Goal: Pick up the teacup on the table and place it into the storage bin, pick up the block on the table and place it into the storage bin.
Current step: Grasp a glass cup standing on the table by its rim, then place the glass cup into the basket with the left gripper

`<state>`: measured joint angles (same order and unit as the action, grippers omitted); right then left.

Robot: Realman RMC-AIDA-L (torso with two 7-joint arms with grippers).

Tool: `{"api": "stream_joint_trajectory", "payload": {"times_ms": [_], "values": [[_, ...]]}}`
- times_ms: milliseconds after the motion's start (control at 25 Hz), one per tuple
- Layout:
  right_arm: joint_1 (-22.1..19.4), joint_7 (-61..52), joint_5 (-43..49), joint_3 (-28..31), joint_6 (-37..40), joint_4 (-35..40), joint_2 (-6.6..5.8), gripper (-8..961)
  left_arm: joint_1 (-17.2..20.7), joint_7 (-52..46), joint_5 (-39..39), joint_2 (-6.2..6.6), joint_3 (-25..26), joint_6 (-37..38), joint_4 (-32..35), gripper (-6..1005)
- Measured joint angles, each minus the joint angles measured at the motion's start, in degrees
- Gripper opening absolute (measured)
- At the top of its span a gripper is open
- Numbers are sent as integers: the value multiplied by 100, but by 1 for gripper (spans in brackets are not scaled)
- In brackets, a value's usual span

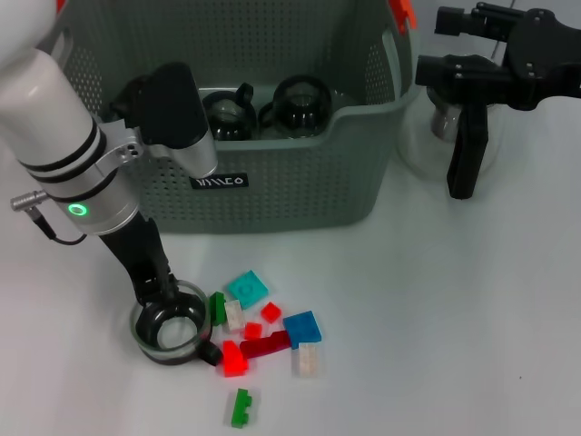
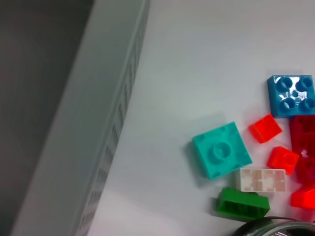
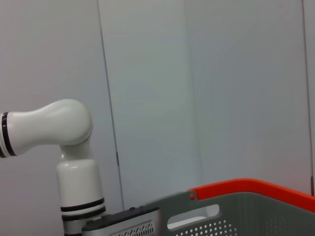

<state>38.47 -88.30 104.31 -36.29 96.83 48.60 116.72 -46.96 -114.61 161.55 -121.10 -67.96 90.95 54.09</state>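
on the left of the head view our left pincer (image 1: 168,304) is down at the near-left part of the white tabletop (image 1: 454,318), its dark fingers reaching into the glass teacup (image 1: 170,331) that stands there. one finger sits against the cup's rim; we cannot tell whether the fingers are apart or clamped on the glass.

just right of the teacup lies a loose cluster of blocks: a green block (image 1: 218,309), a teal plate (image 1: 247,288), a white block (image 1: 234,314), small red blocks (image 1: 270,312), a dark red bar (image 1: 266,345), a bright red block (image 1: 234,360), a blue block (image 1: 302,327) and another white block (image 1: 307,360). a second green block (image 1: 241,408) lies apart, nearer to us. the left wrist view shows the teal plate (image 2: 221,150), blue block (image 2: 291,95) and green block (image 2: 242,204) close up, with the teacup's rim (image 2: 275,227) at the edge.

behind the cluster stands the storage bin (image 1: 300,182), grey-green and perforated, with a small black label (image 1: 218,181) on its front wall. two dark glass teacups (image 1: 272,109) rest inside it already.

on the right our right pincer (image 1: 458,136) hangs above the tabletop just beside the bin's right wall, with its black fingers apart and holding nothing. a clear glass vessel (image 1: 445,123) stands behind it. the right wrist view shows the bin's orange-red handle top (image 3: 251,189).
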Motion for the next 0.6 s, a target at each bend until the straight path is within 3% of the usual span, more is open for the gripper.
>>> {"api": "stream_joint_trajectory", "payload": {"times_ms": [440, 600], "values": [[-13, 23, -11, 0, -10, -3, -10, 884, -194, -31, -41, 113, 90, 552, 109, 74], [-15, 28, -12, 43, -5, -6, -19, 884, -386, 90, -71, 154, 481, 1051, 287, 75]]}}
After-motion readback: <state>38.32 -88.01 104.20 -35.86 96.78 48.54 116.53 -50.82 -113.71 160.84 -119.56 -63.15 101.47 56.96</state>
